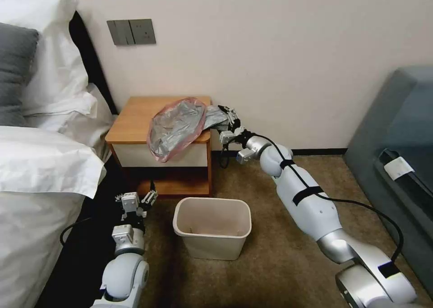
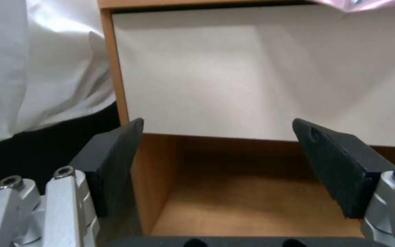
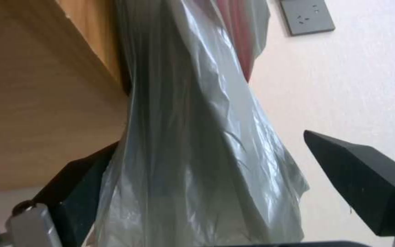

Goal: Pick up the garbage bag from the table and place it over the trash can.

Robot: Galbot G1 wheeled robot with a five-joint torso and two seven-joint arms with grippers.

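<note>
From the head view I have the garbage bag (image 1: pixel 178 127) lying crumpled on the table (image 1: pixel 135 118), its pinkish rim band draped over the front edge onto the white drawer front, and a grey tail of it spilling off the table's right edge. My right gripper (image 1: pixel 228 121) is at that right edge, right where the tail hangs. In the right wrist view the bag (image 3: pixel 197 154) hangs down between the two black fingers (image 3: pixel 367 185): the fingers are spread apart, the plastic is against or in front of one finger and clear of the other, so nothing is pinched yet. Table side panel (image 3: pixel 37 103) sits just beside the bag there, wall socket (image 3: pixel 307 15) behind.

Left gripper (image 1: pixel 135 199) is parked low near the floor, beside the bed (image 1: pixel 40 172) and in front of the table's low shelf. Left wrist view shows its fingers (image 2: pixel 115 161) spread wide, holding nothing, facing the drawer front (image 2: pixel 252 75) and shelf.

The trash can (image 1: pixel 212 227) stands upright on the carpet in front of the table, between the two arms, well apart from the bag.
</note>
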